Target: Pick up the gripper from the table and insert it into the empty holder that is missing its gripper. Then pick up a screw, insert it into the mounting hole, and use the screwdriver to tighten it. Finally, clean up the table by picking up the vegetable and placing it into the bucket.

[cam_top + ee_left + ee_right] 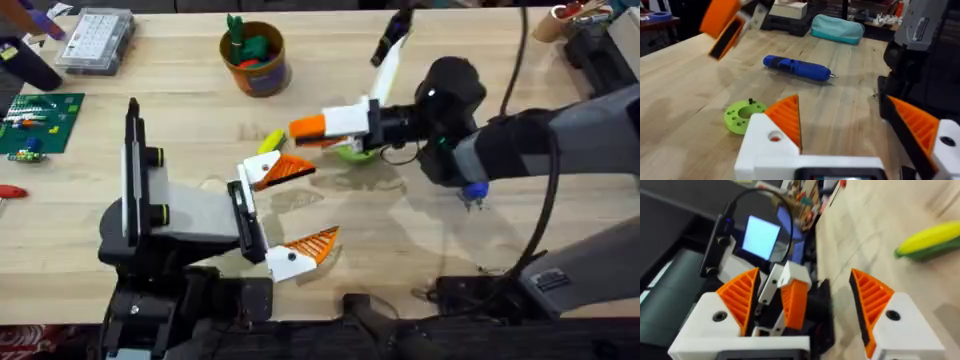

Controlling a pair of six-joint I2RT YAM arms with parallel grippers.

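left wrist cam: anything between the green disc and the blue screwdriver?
Nothing. In the left wrist view, the stretch from the green disc to the blue screwdriver is bare table.

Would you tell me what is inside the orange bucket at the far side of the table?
The bucket holds green and red toy pieces poking above its rim; anything deeper is hidden by its wall.

A light wooden table (pixel 420 240) under even light. At its far end, a teal pouch (pixel 837 28); behind the table, a lit screen (pixel 761 237) and cluttered dark benches.
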